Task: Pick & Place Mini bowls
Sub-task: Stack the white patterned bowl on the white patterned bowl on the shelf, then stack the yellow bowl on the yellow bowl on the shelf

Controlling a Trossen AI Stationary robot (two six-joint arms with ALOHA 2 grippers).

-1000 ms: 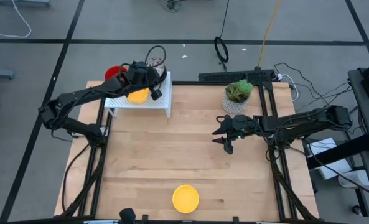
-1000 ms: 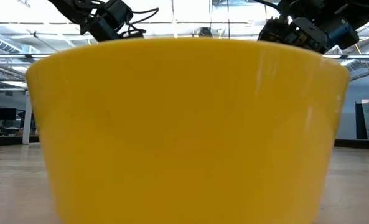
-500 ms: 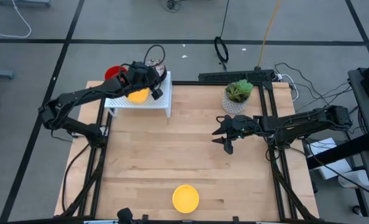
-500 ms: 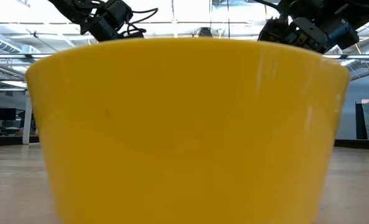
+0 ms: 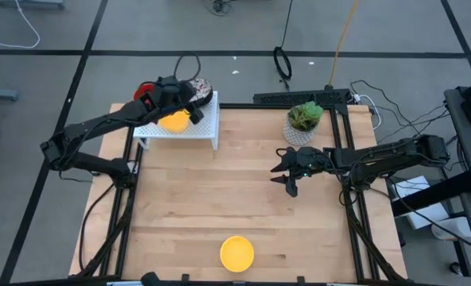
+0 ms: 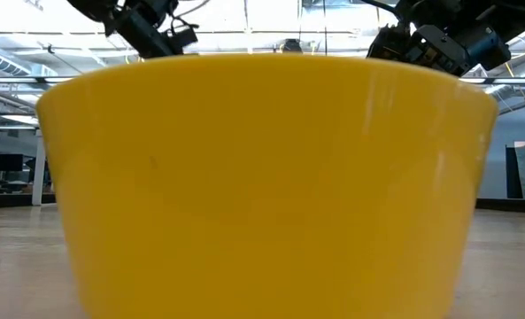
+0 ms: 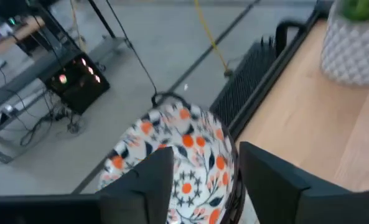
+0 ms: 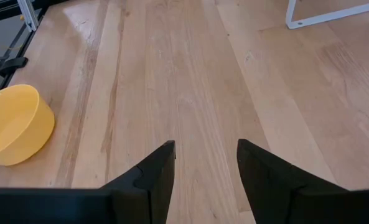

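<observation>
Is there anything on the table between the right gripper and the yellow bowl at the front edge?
Nothing visible. In the high view only bare table lies between the right gripper, open, and the yellow bowl. The right wrist view shows the same: plain wood up to the bowl. The plant pot stands behind the gripper.
</observation>
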